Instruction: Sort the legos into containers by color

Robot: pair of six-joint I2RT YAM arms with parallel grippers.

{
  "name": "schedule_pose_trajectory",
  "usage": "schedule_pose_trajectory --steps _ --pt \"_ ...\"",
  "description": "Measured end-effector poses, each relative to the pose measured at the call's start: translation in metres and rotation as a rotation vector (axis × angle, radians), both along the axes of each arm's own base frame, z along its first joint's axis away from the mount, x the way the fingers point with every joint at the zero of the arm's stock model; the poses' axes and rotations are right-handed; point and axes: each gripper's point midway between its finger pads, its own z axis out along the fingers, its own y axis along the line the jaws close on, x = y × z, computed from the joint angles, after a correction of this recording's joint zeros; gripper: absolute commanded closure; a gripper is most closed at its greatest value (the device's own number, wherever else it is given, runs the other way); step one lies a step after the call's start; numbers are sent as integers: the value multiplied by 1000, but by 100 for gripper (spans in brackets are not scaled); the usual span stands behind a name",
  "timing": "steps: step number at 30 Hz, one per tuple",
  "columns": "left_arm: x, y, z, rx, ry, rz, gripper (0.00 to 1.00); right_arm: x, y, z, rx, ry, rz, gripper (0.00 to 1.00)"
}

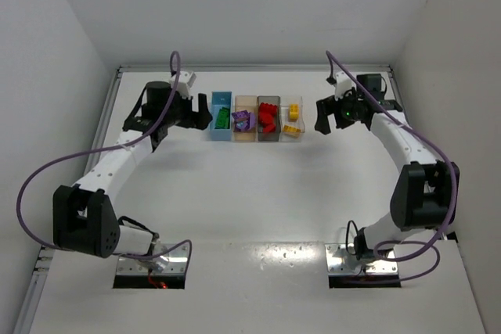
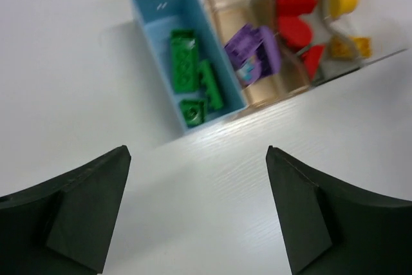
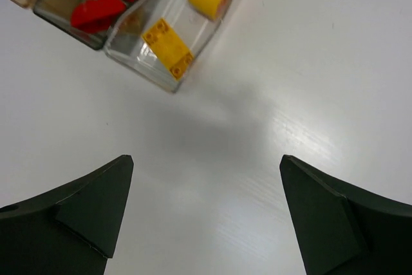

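Four bins stand side by side in a row close to the far edge of the white surface [image 1: 250, 193], about midway along that edge, their long walls touching or nearly so. From left to right they are the blue bin [image 1: 221, 98], the tan bin [image 1: 245, 103], the dark grey bin [image 1: 268, 138] and the clear bin [image 1: 292, 119].

The green legos [image 2: 187, 69] lie in the blue bin, several bricks along its length. The purple legos [image 2: 254, 53] sit in the tan bin as a small clump. The red legos [image 2: 296, 17] fill much of the dark grey bin. The yellow legos [image 3: 168, 46] are in the clear bin, one brick towards its near end and another towards its far end. No brick shows loose on the surface around the bins.

The left fingers [image 2: 84, 217] are spread wide apart with nothing between them; only bare surface shows in the gap. They are just to the left of the blue bin, towards the far left corner.

The right fingers [image 3: 84, 217] are likewise wide apart and empty. They are over bare surface just to the right of the clear bin, towards the far right corner.
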Motion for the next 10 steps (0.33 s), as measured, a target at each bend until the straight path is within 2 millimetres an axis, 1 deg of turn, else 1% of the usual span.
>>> schedule_pose_trajectory --steps 2,5,7,10 --pt "-5 16 -19 22 53 58 5 -8 -12 -13 0 41 -38 3" --pt "-12 35 -38 49 107 125 5 -15 -32 -23 4 70 -103 3" --pt "-18 44 -47 64 130 154 5 -17 -43 -23 6 72 -140 3" --pt "-23 49 -56 76 148 170 4 -16 -55 -16 10 51 -175 3"
